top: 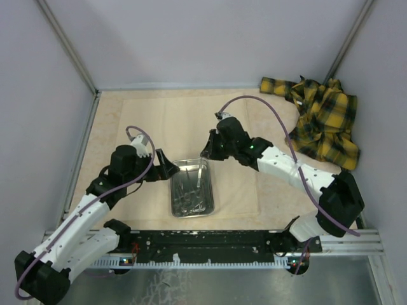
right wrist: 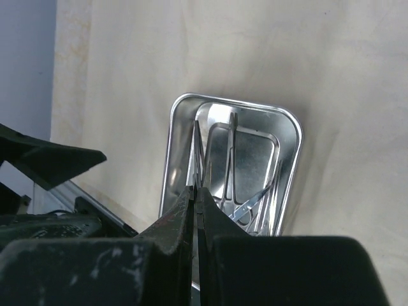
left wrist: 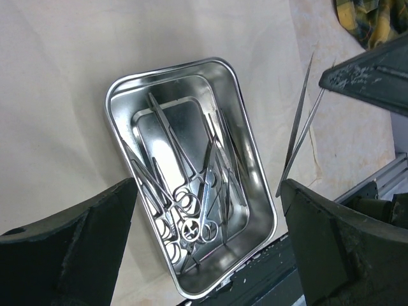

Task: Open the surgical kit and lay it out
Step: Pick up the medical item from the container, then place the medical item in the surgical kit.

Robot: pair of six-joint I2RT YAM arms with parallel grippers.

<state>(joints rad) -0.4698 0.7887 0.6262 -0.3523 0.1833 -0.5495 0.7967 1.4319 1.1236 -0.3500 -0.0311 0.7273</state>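
The pale beige cloth wrap (top: 159, 121) lies opened flat across the table. A yellow-and-black plaid cloth (top: 324, 121) sits bunched at the far right corner, well apart from the kit.

The steel tray (left wrist: 185, 121) rests on the wrap near the arm bases, between the two arms.

The left gripper (top: 166, 166) hangs just beside the tray's left rim, jaws spread wide and holding nothing.

The right gripper (top: 208, 151) is over the tray's far right corner. Its fingers (right wrist: 185, 213) are pressed together, pinching one pair of long tweezers (left wrist: 299, 127) by the upper end, joined end slanting down toward the tray (contact with the rim cannot be told).

The remaining forceps and clamps (left wrist: 191, 210) lie overlapping inside the tray, ring handles toward the near end. Any stamping on them is too small to read.
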